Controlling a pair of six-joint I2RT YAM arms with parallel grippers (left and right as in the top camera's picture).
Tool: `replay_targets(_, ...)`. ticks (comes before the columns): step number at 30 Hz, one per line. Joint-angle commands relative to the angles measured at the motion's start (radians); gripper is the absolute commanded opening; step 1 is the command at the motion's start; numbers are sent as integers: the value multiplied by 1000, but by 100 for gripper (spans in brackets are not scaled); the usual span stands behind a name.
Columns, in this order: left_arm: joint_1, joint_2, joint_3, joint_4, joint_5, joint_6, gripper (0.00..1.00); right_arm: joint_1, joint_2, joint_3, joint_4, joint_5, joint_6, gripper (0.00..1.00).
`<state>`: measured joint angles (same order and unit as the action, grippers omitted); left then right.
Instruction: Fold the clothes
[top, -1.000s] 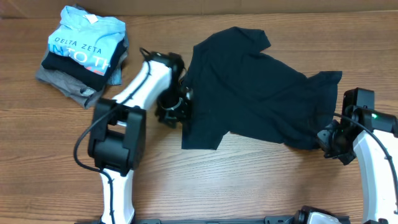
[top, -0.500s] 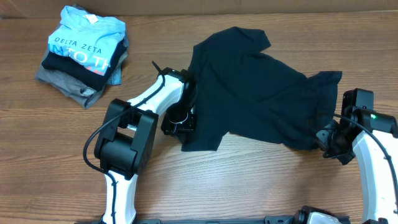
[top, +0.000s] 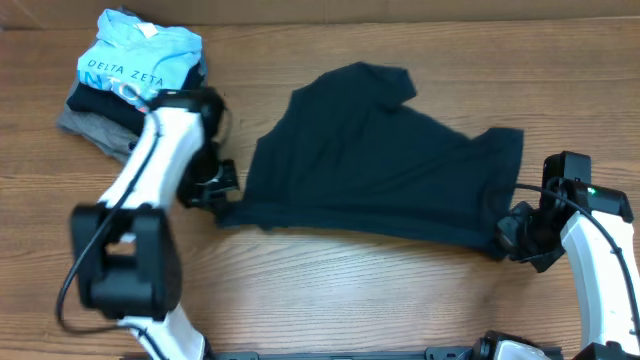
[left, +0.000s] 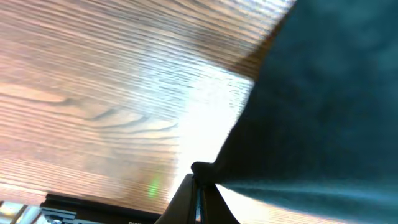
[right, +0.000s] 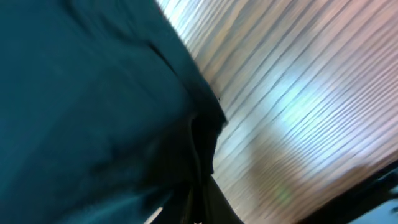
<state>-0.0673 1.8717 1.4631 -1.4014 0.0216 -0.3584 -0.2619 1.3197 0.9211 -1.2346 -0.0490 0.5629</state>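
Note:
The clothes, a dark navy T-shirt (top: 370, 170), lies spread across the middle of the wooden table (top: 340, 290), pulled out along its near hem. My left gripper (top: 220, 200) is shut on the hem's left corner. My right gripper (top: 507, 236) is shut on the hem's right corner. In the left wrist view the fingers (left: 186, 202) meet tightly, pinching a fold of the T-shirt (left: 311, 112) just above the wood. In the right wrist view the dark T-shirt (right: 93, 106) fills the left side and runs down between the closed fingertips (right: 217, 202).
A stack of folded garments sits at the far left: a light blue "DELTA ZETA" shirt (top: 135, 55) on top and a grey one (top: 95, 128) at the bottom, close behind my left arm (top: 150, 170). Bare wood lies in front of the T-shirt.
My left gripper has shut on the shirt's lower left corner and swung left with it, stretching the bunched hem out flat. The right gripper shifted slightly left, still holding.

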Motion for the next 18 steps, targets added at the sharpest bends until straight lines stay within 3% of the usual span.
replay_targets(1, -11, -52, -2, -3, 16, 30, 4, -2, -1, -6, -45, -177, -21, 4)
replay_targets(6, -35, -61, -2, 6, 28, 31, 4, -1, -8, -6, -96, -222, -21, 4)
replay_targets(10, -77, -61, -2, 95, 105, 52, 4, -18, -10, -6, -72, -146, -5, 4)
replay_targets(18, -97, -61, -2, 218, 110, 43, 4, -109, -10, -6, -13, -80, 43, 4)
